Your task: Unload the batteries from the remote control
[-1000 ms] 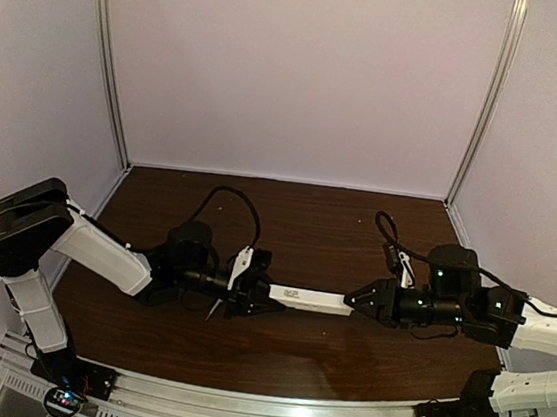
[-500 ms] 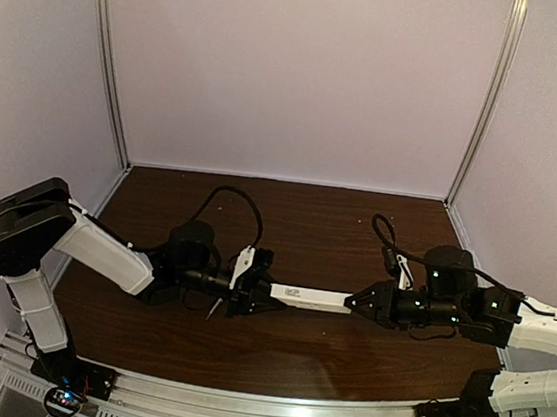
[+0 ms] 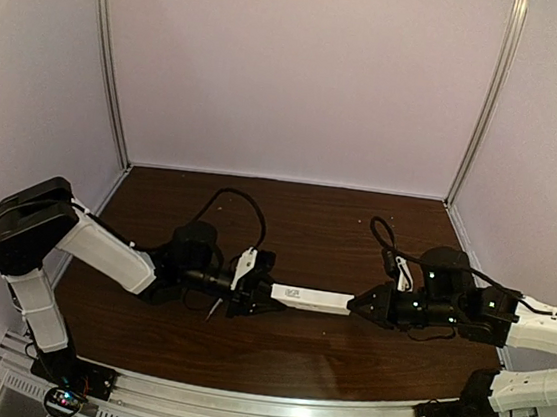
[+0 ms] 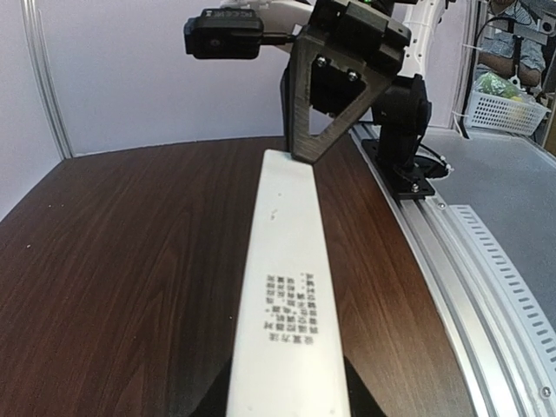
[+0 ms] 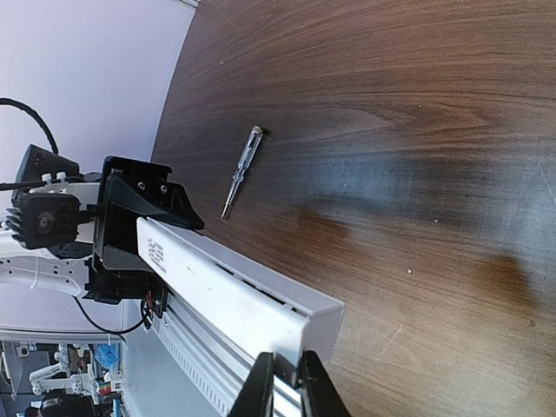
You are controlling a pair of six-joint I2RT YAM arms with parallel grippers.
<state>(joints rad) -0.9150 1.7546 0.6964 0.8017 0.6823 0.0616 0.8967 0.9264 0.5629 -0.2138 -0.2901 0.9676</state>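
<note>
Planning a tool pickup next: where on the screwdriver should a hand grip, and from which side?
Probably by its clear handle, the thicker end of the screwdriver, coming straight down and closing across its length. It lies flat on the table, and the thin shaft offers less to pinch.

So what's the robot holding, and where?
The left end effector grips the remote control by one end. The right end effector is at the other end; grip unclear.

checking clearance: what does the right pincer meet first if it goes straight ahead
The end of the white remote control, held by the left pincer; the right pincer may already touch it.
</note>
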